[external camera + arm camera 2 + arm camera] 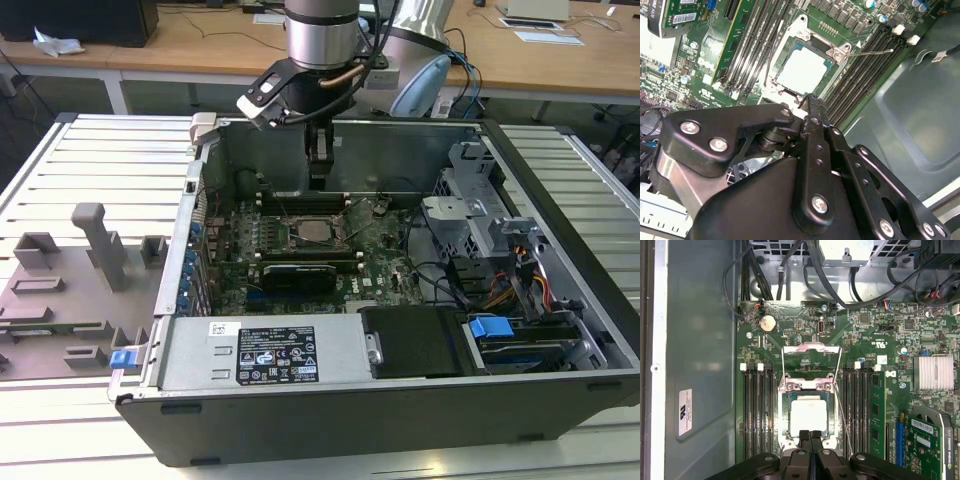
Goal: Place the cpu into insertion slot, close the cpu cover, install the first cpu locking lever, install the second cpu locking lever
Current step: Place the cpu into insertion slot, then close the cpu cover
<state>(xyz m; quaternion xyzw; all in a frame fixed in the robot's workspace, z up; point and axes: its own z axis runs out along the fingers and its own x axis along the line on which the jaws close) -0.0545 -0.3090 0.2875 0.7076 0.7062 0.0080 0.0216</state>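
The chip [809,415] lies flat inside the socket [785,410], on the green board [865,340] toward the far wall of the open computer case [400,415], so the first step looks done. The work in hand appears to be closing the cover [811,346]. In the first wrist view its bronze-silver bar seems to stand raised at the far side of the socket, not yet folded down over the chip, though this reading is not certain. The gripper [810,436] has its two fingers pressed together on nothing, and its tip hangs well above the chip. Closing the cover likely calls for a light push on the raised bar, with the tip kept off the chip's bare metal top and clear of the thin lever wire [845,425] that juts out beside the socket. The gripper's own body hides the near edge of the socket in both wrist views. Whether the chip sits fully home cannot be told, nor which wire is the first lever. In the exterior view the fingers cover no part of the socket.
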